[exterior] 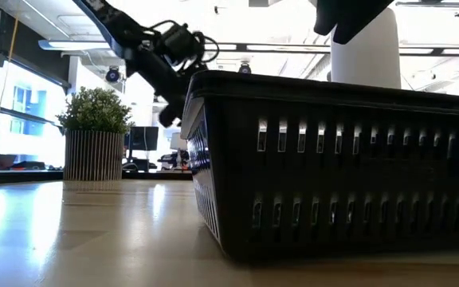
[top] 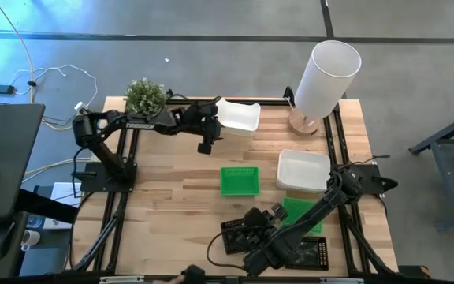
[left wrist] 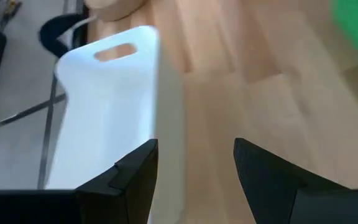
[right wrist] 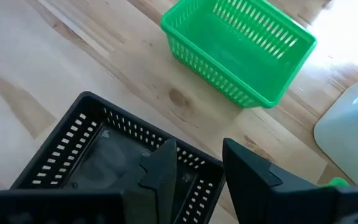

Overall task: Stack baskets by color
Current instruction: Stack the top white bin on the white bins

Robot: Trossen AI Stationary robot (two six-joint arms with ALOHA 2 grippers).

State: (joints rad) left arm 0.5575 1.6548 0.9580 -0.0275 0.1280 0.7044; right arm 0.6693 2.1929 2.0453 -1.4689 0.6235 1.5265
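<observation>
A white basket [top: 240, 116] [left wrist: 104, 106] sits at the table's far edge. My left gripper [top: 213, 126] [left wrist: 194, 146] is open at that basket's left side, one finger over the inside and one outside its side wall [left wrist: 169, 112], touching nothing that I can see. Near the front edge, my right gripper [top: 252, 229] [right wrist: 197, 146] is part open above a black basket [top: 233, 235] [right wrist: 92, 149]. A second black basket [top: 312, 252] lies to its right. A green basket [top: 239, 180] [right wrist: 241, 43] stands mid-table, and another green one [top: 299, 211] lies under my right arm. My right gripper is above the black basket's rim close to a corner, gripping nothing. The fingers slant down from above. The basket rests on the table.
A second white basket [top: 303, 170] sits right of the mid-table green one. A tall white cylinder [top: 325, 75] stands at the far right and a potted plant [top: 144, 96] at the far left. A black basket [exterior: 333, 167] fills the low view.
</observation>
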